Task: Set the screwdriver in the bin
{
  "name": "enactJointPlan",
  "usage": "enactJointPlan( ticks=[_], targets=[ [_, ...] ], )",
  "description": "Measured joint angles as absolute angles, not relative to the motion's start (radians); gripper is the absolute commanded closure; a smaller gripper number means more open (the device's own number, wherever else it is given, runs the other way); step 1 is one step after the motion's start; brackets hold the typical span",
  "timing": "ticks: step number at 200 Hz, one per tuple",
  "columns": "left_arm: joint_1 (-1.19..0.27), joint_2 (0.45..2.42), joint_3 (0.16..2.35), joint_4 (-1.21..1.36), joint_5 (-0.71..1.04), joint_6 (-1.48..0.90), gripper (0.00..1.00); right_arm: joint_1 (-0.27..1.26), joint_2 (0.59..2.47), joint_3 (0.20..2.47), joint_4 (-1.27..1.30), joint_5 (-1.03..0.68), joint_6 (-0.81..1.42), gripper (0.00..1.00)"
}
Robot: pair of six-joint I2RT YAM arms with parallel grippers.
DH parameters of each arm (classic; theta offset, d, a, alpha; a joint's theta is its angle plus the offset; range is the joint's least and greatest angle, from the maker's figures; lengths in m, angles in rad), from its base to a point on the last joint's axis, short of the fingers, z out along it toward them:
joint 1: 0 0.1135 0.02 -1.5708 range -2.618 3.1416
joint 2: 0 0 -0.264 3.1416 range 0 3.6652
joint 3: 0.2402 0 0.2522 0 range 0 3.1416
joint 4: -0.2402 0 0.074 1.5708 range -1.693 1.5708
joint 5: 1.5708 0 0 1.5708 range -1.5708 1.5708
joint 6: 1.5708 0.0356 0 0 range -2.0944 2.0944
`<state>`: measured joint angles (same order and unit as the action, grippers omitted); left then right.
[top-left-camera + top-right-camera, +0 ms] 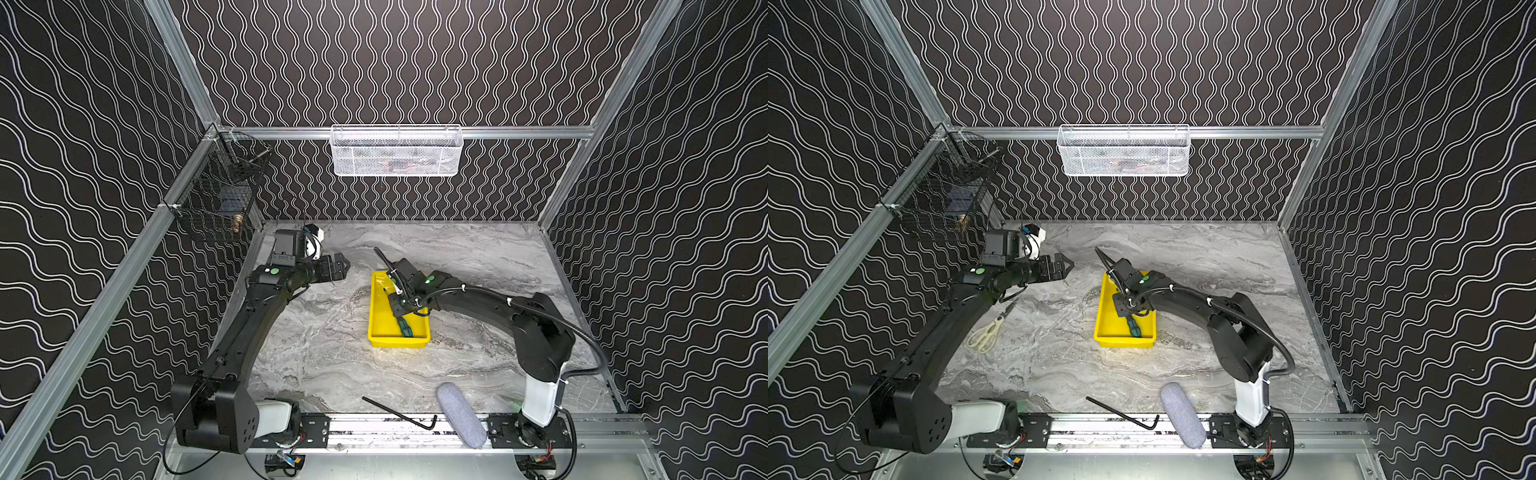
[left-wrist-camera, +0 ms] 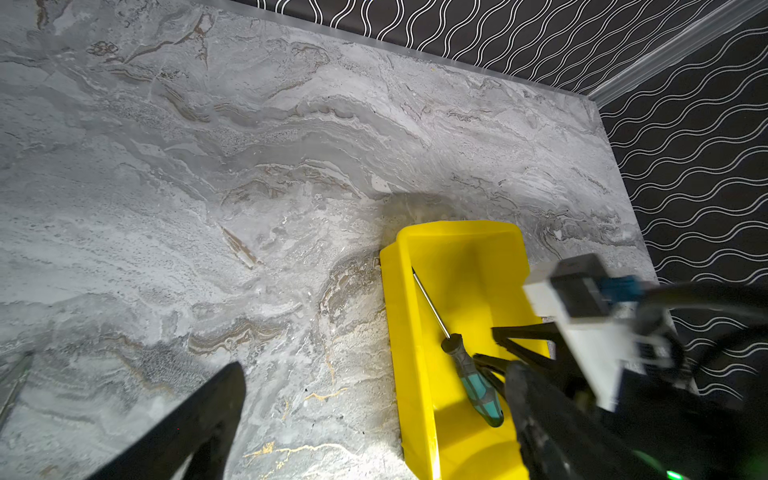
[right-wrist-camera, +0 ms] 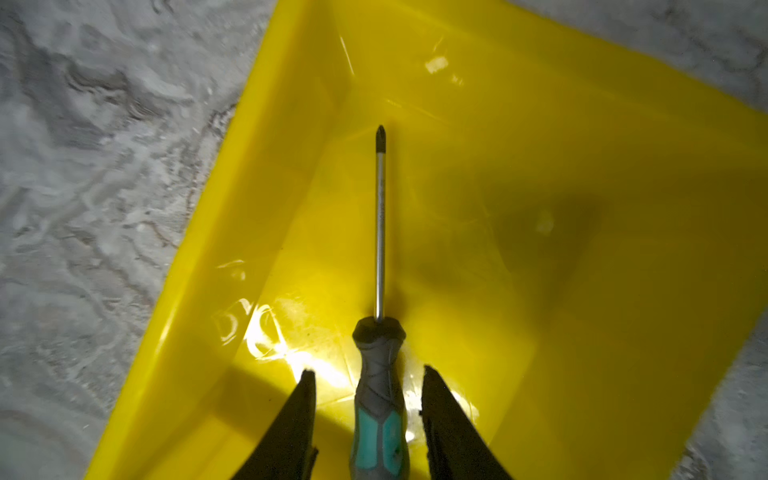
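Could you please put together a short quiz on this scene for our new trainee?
1. True or false: the right hand is clamped on the screwdriver.
2. Where does the screwdriver lie? A on the table; B in the yellow bin; C in the white basket.
3. Beside which arm do the scissors lie?

Key: 1 false, as its fingers stand clear of the handle on both sides; 2 B; 3 left.
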<state>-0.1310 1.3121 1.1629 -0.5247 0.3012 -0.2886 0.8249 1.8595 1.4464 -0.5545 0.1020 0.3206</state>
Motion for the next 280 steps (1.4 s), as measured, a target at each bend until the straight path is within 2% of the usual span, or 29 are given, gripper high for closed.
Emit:
enactJointPlan(
  ticks=[79,138,180,199,223,227,230,280],
  targets=[
    [-0.131,1.311,1.158,-0.524,0.29,-0.288,0.01,0.677,1.607,1.498,-0.582,0.027,0.287,0.55],
    [-0.131,1.309,1.157,-0.524,0.264,-0.288,0.01,0.494,1.396,1.372,-0.577,-0.03,0.276,0.52],
    [-0.131,1.309,1.159,-0.527,0.226,-0.288,0.01,0.358,1.277,1.25,-0.562,-0.043,0.272,0.43],
    [-0.131,1.301,1.153,-0.524,0.195,-0.29,0.01,0.316,1.232,1.189,-0.538,-0.063,0.272,0.35],
    [-0.131,1.264,1.073,-0.471,0.176,-0.34,0.01,0.266,1.184,1.121,-0.511,-0.073,0.275,0.18],
    [-0.131,1.258,1.057,-0.462,0.169,-0.346,0.01,0.26,1.179,1.113,-0.506,-0.073,0.277,0.05],
    [-0.131,1.255,1.045,-0.453,0.167,-0.352,0.01,0.253,1.172,1.105,-0.501,-0.073,0.281,0.01],
    [-0.131,1.216,0.949,-0.317,0.113,-0.38,0.01,0.219,1.082,1.019,-0.445,0.001,0.295,0.01]
  ],
)
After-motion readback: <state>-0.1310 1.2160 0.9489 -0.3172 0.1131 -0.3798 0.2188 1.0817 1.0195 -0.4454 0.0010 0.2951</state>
